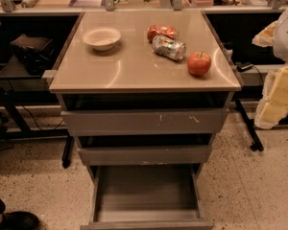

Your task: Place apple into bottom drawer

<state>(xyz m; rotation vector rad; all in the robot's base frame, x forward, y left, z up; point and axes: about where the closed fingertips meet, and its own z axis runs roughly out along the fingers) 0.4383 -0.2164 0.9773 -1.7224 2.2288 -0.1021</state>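
The apple, red with yellowish patches, sits on the cabinet top near its right front corner. The bottom drawer is pulled out at floor level, showing a plain grey floor with nothing in it. The two drawers above it are pushed in further. My gripper hangs with the pale arm at the right edge of the view. It is to the right of the cabinet, above the level of the top, and well apart from the apple and the drawer.
A crushed red soda can and a silver crushed can lie on the cabinet top left of the apple. A white bowl stands at the back left. Black table legs stand on the speckled floor at both sides. A dark shoe is at the bottom left.
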